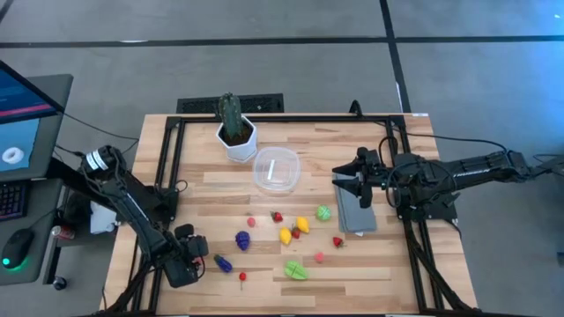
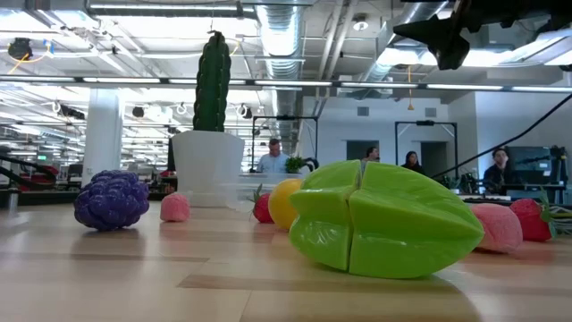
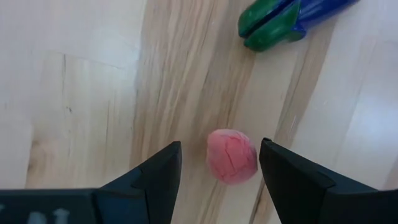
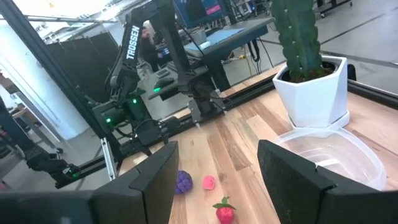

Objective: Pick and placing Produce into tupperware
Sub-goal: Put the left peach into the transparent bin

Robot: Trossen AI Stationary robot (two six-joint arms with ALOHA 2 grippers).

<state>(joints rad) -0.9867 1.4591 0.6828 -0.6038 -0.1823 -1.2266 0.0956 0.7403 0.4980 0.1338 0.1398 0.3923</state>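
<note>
A: Where does the left gripper (image 1: 196,255) stand?

B: At the lower left of the overhead frame, low over the worktop (image 1: 370,264). In its wrist view the jaws are apart with a small red fruit (image 3: 232,155) lying between them, touching neither finger. A blue and green vegetable (image 3: 280,22) sits at the upper right of that frame.

A: So how should the pick go?

B: I'd centre the fruit between the fingers, drop until the tips nearly meet the wood, then close gently; being round, it will likely roll if one finger arrives first.

A: And the container?

B: The clear tub (image 1: 277,169) sits upper centre overhead, beside the white pot (image 1: 238,141), well apart from this gripper. Most of the other produce lies scattered below the tub, to the right of this gripper.

A: The right gripper (image 1: 359,176)?

B: It waits at centre right above a grey cloth (image 1: 357,216), jaws apart.
</note>
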